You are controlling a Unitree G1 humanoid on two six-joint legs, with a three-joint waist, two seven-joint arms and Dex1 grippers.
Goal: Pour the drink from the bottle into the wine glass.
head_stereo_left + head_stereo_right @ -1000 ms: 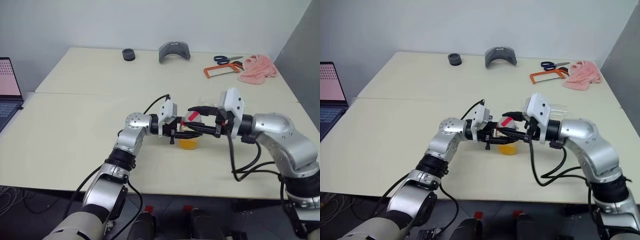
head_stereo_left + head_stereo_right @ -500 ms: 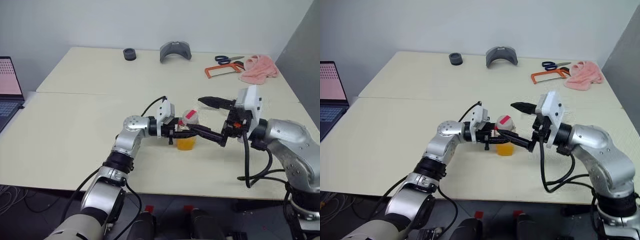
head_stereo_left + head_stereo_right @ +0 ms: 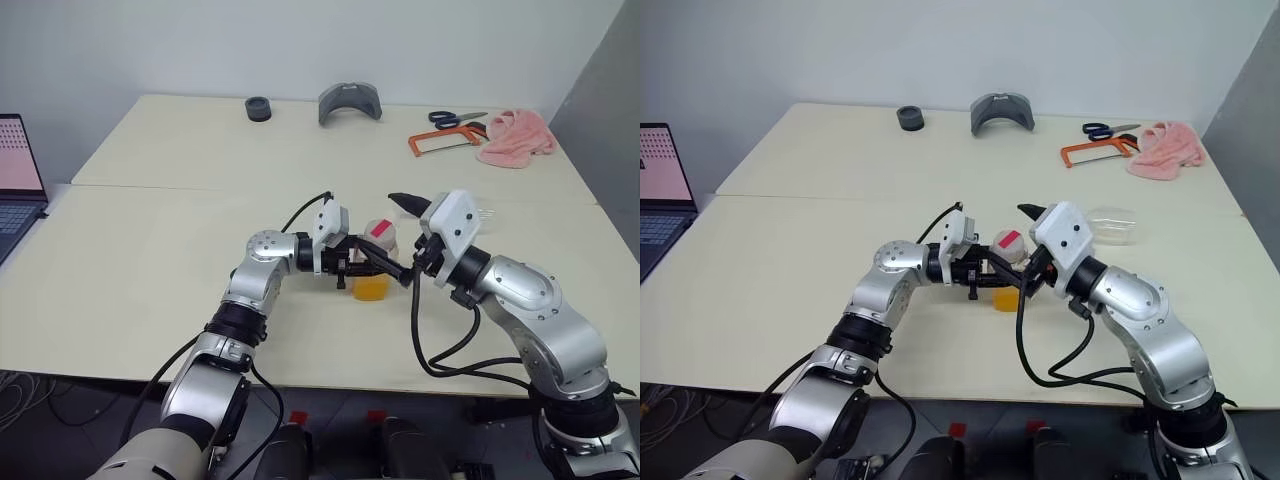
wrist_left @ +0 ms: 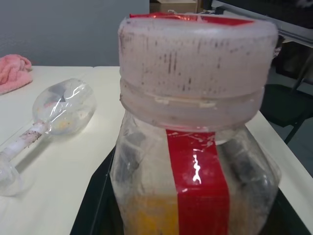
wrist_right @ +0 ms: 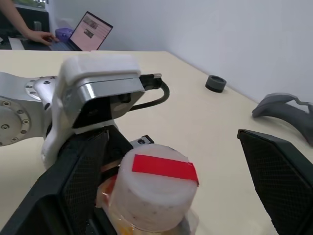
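I note bottle (image 4: 195,161): clear body, red vertical stripe, whitish cap (image 5: 154,183) with red strip. Drink (image 3: 372,288) orange-yellow. Wine glass (image 4: 58,110) colourless. Table (image 3: 150,250) cream. Towel (image 3: 515,135) pink. Hacksaw (image 3: 440,142) orange. Scissors (image 3: 450,117) blue-handled.

Capped bottle (image 4: 195,147) close up; wine glass (image 4: 58,110) lying on table (image 4: 63,196).

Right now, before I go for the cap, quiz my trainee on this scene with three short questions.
1. True or false: the right gripper is shut on the cap.
2. The left gripper is clamped on: A the bottle, B the scissors, C the pink cloth.
3. Does the wine glass stand or lie on its side?

Key: 1 false, it is open; 2 A; 3 lies on its side.
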